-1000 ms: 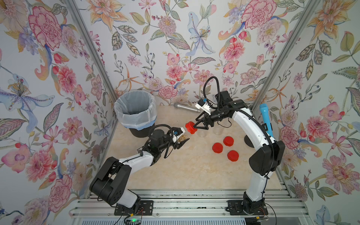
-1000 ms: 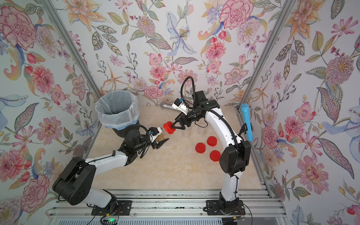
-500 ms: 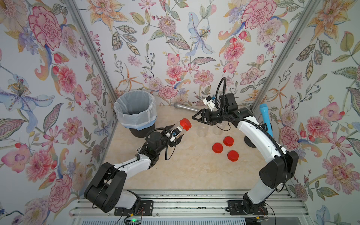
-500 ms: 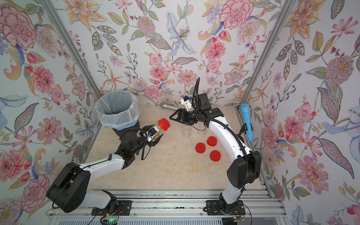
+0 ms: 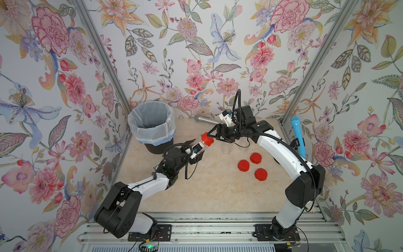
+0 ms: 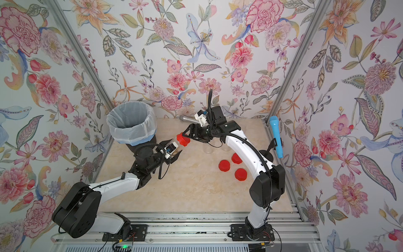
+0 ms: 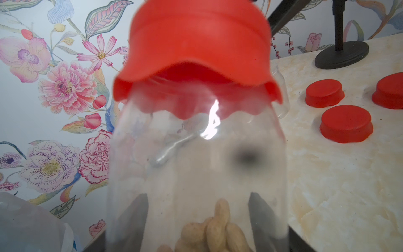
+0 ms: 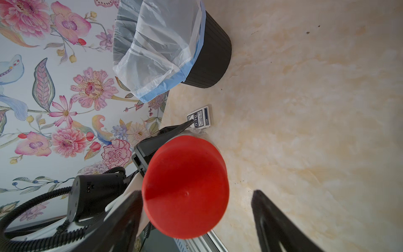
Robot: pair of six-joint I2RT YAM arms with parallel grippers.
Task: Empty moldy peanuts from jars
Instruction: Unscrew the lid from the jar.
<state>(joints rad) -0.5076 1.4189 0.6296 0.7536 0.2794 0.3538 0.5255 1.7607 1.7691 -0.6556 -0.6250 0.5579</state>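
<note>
My left gripper (image 5: 195, 149) (image 6: 173, 150) (image 7: 197, 195) is shut on a clear jar (image 5: 199, 145) (image 7: 196, 163), which it holds tilted above the table with its red lid (image 5: 206, 139) (image 6: 182, 139) (image 7: 196, 43) on. Moldy peanuts (image 7: 213, 231) lie at the jar's bottom between the fingers. My right gripper (image 5: 211, 137) (image 6: 187, 136) (image 8: 196, 193) is open around that lid (image 8: 185, 187). One finger (image 8: 122, 218) sits close against the lid; the other finger (image 8: 272, 222) stands well apart from it. Two lidless clear jars (image 5: 226, 148) (image 5: 244, 143) stand on the table under my right arm.
The black bin with the white bag (image 5: 139, 131) (image 6: 113, 131) (image 8: 207, 61) stands at the back left. Three loose red lids (image 5: 243, 165) (image 5: 255, 158) (image 5: 260, 174) lie right of centre. A silver microphone (image 5: 206, 119) lies at the back, a blue microphone (image 5: 296, 135) stands at the right wall, and a card box (image 8: 199, 116) lies near the bin.
My right gripper let go of the lid, drew back toward the rear wall, and has now come back around the lid with its jaws open. My left arm shifted and tilted the jar up.
</note>
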